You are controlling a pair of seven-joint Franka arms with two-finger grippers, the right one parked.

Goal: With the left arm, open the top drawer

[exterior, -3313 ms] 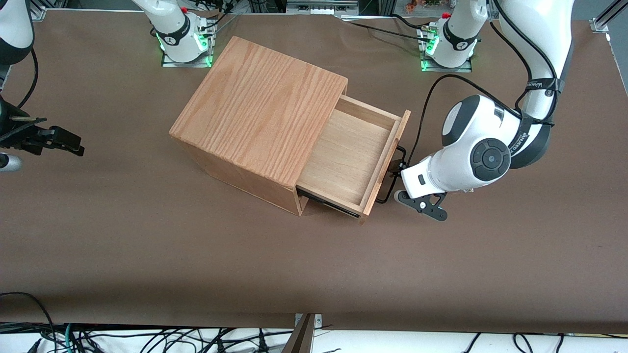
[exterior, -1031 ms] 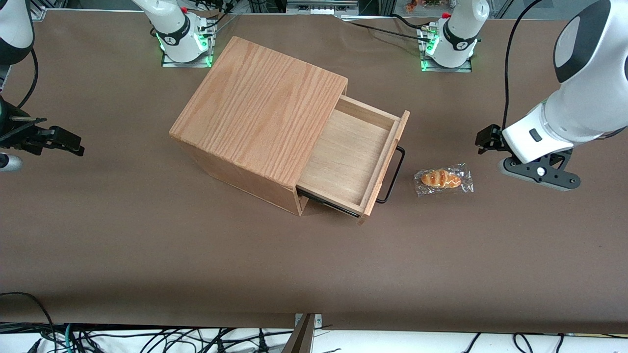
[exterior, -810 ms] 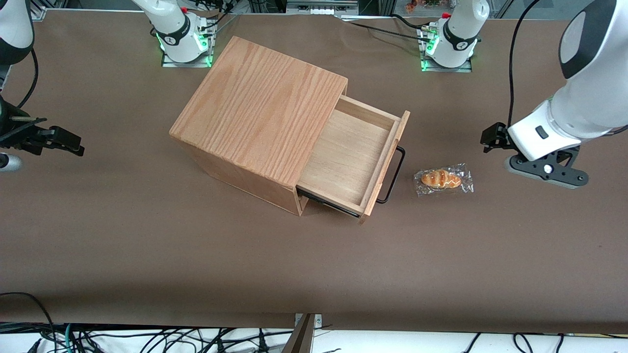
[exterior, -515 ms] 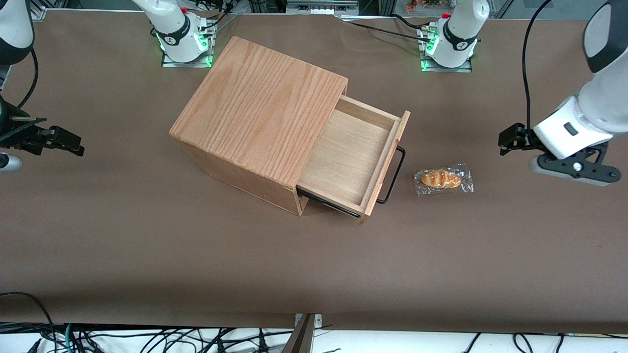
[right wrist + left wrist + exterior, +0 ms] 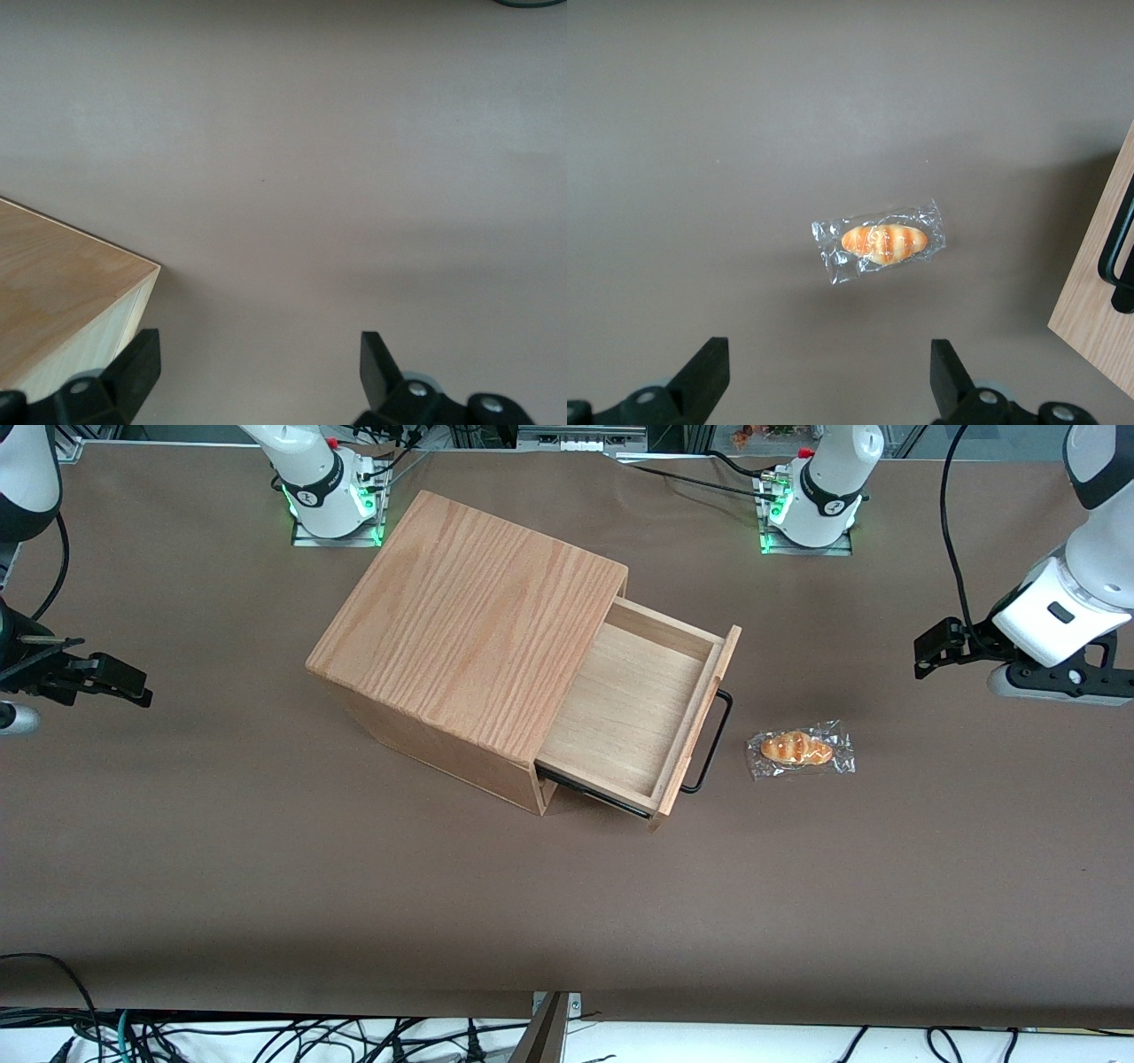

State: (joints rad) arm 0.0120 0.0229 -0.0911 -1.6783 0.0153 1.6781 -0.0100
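Observation:
The top drawer (image 5: 633,708) stands pulled out of the oak box casing (image 5: 478,615), its pale inside bare. Its black wire handle (image 5: 714,737) sticks out from the flat front, with nothing on it. The left arm (image 5: 1059,607) hangs toward the working arm's end of the table, well away from the drawer. Its gripper (image 5: 930,657) points back at the drawer. In the left wrist view the gripper (image 5: 828,381) is open, with only bare table between the fingertips (image 5: 709,376). The drawer front (image 5: 1099,310) and handle (image 5: 1121,257) show at that view's edge.
A small wrapped bread roll (image 5: 800,749) lies on the brown table (image 5: 567,903) between the handle and the gripper; the wrist view also shows the roll (image 5: 883,243). Two green-lit arm bases (image 5: 811,500) stand along the table edge farthest from the front camera.
The gripper, at the handle 3.3 s ago, has drawn away toward the working arm's end of the table and farther from the front camera, uncovering the roll. The drawer has stayed put.

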